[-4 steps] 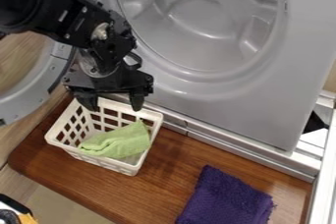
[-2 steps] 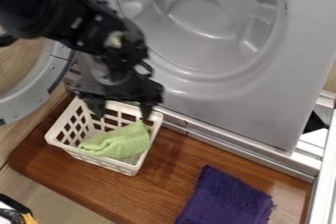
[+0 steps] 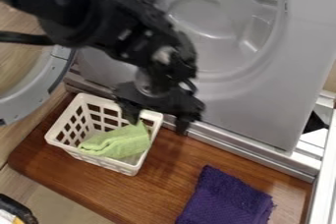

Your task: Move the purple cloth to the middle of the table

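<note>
While the arm [image 3: 92, 16] slants down, gripper [image 3: 157, 126] hanging, fingers [image 3: 182, 124] apart

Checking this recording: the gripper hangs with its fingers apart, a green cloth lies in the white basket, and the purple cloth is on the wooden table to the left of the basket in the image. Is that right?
Not quite: the camera view shows the purple cloth to the right of the white basket, not the left.
</note>
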Motion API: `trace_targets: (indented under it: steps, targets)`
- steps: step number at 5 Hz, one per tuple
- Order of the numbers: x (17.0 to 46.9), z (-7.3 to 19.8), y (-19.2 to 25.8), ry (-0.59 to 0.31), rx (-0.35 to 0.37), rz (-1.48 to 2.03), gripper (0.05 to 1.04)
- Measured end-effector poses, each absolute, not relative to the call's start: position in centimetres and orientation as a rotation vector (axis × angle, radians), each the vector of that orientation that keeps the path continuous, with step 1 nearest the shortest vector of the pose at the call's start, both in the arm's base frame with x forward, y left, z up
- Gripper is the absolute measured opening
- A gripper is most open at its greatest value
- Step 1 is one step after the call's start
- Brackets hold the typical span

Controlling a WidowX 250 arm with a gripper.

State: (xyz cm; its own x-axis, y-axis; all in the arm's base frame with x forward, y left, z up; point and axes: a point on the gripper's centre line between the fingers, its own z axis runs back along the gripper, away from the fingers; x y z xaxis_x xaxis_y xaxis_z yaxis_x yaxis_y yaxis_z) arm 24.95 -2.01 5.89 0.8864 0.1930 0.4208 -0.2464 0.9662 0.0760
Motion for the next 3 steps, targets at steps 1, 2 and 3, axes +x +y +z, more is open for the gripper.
trace_targets:
  steps: [1, 2, 3]
  targets:
    - [25.2, 5.2, -4.6, -0.443, 0.063, 0.157, 0.999]
    - [25.2, 3.4, -6.4, -0.425, 0.049, 0.076, 0.999]
    - [26.6, 1.3, -7.7, -0.439, 0.014, -0.002, 0.999]
